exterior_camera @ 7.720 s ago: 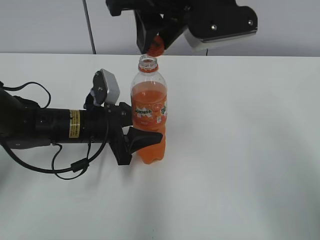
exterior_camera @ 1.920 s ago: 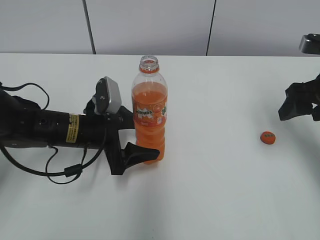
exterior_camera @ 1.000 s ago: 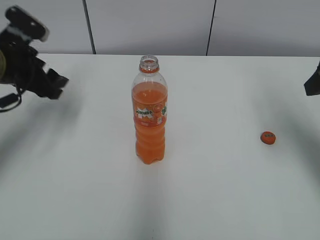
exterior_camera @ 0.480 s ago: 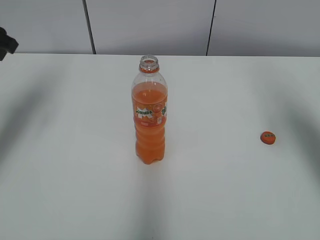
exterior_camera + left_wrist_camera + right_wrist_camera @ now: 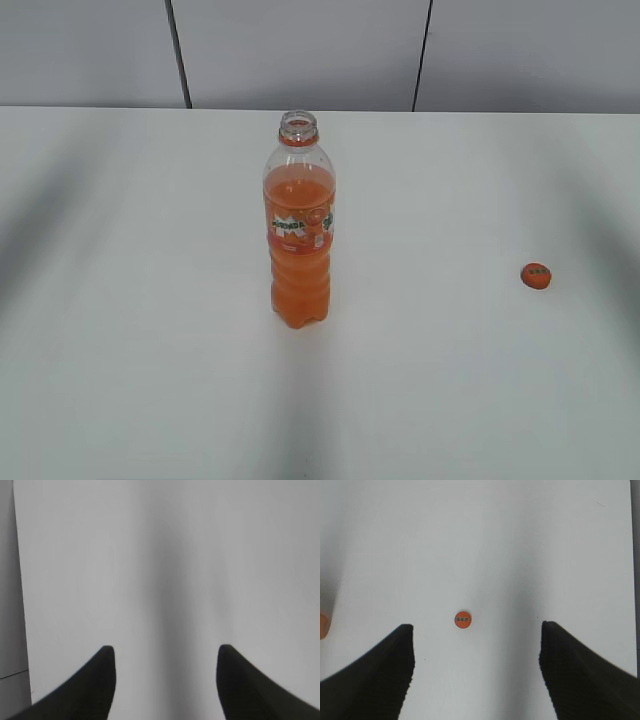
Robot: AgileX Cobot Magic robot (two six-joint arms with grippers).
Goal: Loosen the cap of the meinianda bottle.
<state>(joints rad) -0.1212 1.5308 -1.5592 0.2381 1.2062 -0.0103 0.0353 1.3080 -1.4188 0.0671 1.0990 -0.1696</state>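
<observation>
- I am seeing the bottle [image 5: 299, 225] standing upright near the middle of the white table [image 5: 150, 380], its neck open with no cap on it.
- The cap [image 5: 536, 275] is lying flat on the table well to the right of the bottle, mark facing up.
- My left gripper [image 5: 165, 680] is hanging spread over bare table, holding nothing.
- My right gripper [image 5: 476, 670] is hanging spread wide above the cap [image 5: 463, 619], not touching it; the cap is showing between its fingers [image 5: 380, 675].
</observation>
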